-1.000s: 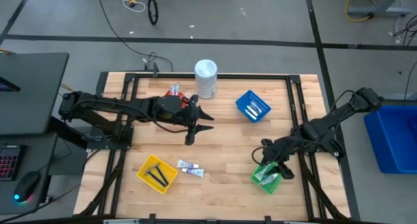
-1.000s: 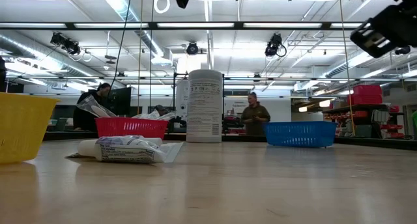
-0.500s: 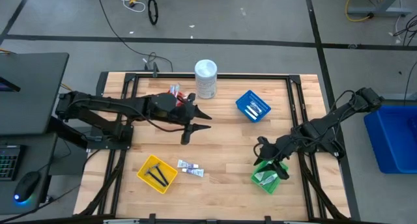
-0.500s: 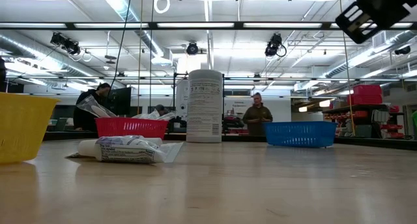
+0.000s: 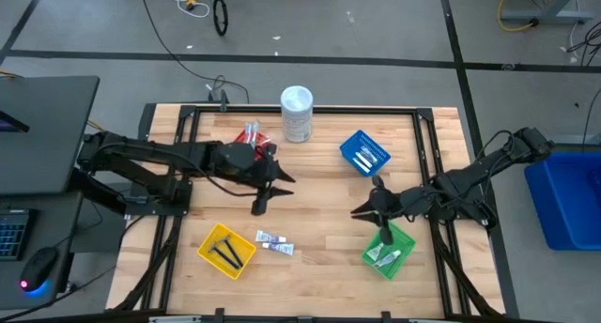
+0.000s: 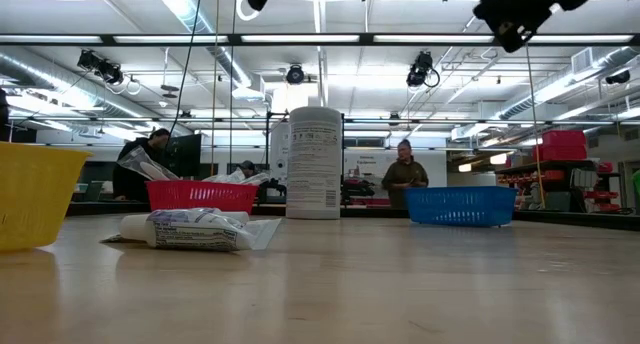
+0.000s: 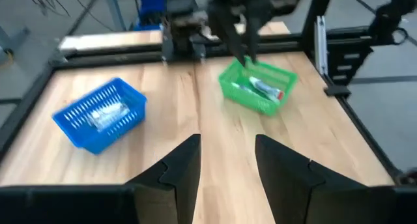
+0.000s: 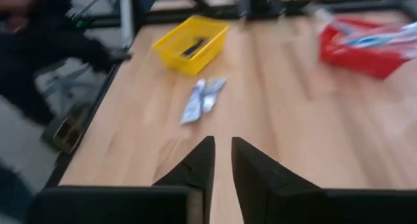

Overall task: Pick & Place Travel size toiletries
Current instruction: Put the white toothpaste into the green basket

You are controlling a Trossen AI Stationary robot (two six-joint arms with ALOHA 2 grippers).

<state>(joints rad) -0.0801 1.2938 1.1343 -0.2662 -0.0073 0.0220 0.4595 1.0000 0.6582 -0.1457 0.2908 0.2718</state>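
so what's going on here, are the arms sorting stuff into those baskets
Yes, sorting toiletries into baskets. The right gripper hangs empty above the table beside the green basket, which holds tubes. The left gripper, open and empty, hovers mid-table. Two packets lie loose by the yellow basket.

Tall white container (image 5: 297, 113) upright at the table's (image 5: 319, 187) far edge; person (image 6: 407, 171) behind

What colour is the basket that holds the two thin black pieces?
Yellow. The basket with the black pieces shows best in the high view.
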